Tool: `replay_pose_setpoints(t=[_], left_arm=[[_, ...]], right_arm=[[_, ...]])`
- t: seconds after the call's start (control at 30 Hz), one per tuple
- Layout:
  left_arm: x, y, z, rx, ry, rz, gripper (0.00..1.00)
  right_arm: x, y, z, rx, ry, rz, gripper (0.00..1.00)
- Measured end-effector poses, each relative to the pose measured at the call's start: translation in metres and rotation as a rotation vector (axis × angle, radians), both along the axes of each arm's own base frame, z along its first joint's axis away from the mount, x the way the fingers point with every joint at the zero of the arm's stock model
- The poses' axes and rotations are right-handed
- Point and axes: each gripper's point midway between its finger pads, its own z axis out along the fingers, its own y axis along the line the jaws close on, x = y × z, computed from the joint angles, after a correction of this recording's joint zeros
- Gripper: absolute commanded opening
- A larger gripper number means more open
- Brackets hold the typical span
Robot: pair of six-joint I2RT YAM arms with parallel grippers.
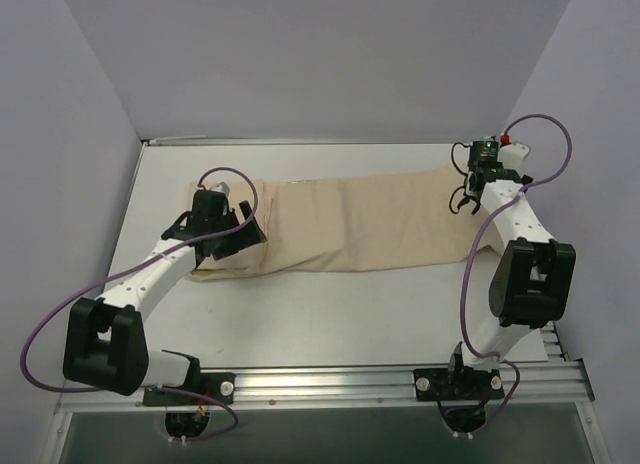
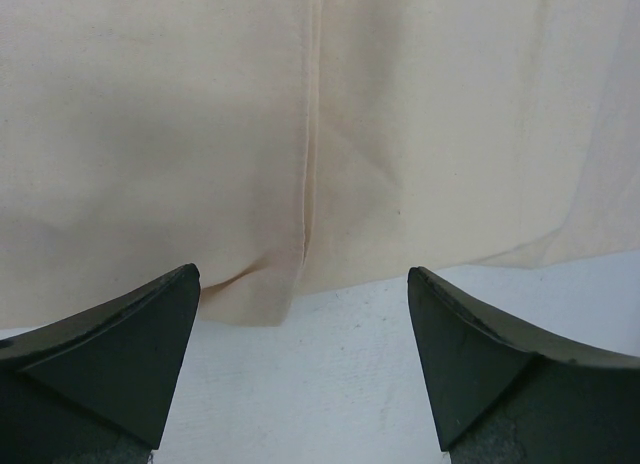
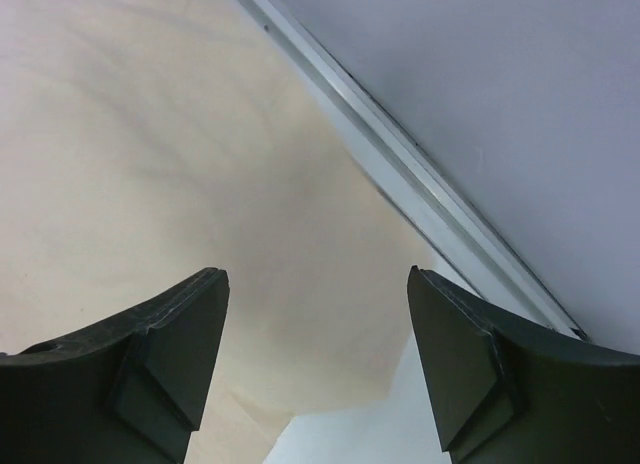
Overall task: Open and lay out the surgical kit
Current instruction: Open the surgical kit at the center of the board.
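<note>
One white table (image 1: 350,314). One beige cloth wrap (image 1: 350,224), laid out as a long strip, ends reaching both sets of jaws. Two grippers: left gripper (image 2: 305,284) spread wide, gripping nothing, hemmed cloth edge just ahead of the gap; right gripper (image 3: 318,284) spread wide, gripping nothing, cloth corner beneath the gap.

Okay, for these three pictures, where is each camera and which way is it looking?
Top external: above and behind the bases, looking down on the table and cloth; both arms show.
Left wrist: on the left arm, facing down at the cloth's seam and edge; its open jaws show.
Right wrist: on the right arm, facing the cloth's end and the rail; its open jaws show.
Shared: every view shows the cloth.
</note>
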Motion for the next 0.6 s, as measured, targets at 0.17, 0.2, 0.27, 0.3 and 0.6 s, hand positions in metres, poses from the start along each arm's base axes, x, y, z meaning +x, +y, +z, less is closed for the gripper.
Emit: replay_pose_setpoints(t=[0.17, 0.2, 0.27, 0.3, 0.6], left_arm=[[0.013, -0.002, -0.002, 0.029, 0.023, -0.011, 0.94], [0.015, -0.003, -0.003, 0.034, 0.027, -0.014, 0.94], [0.017, -0.004, -0.006, 0.054, 0.035, -0.019, 0.95], [0.017, -0.005, -0.008, 0.067, 0.039, -0.024, 0.95], [0.028, -0.021, -0.045, 0.253, 0.143, -0.053, 0.98]], right_arm=[[0.006, 0.034, 0.007, -0.001, 0.007, 0.109, 0.74], [0.008, 0.045, 0.011, 0.0, -0.004, 0.139, 0.74], [0.012, 0.069, 0.023, 0.016, -0.042, 0.208, 0.74], [0.014, 0.083, 0.027, 0.04, -0.07, 0.252, 0.74], [0.01, 0.157, 0.022, 0.299, -0.185, 0.53, 0.73]])
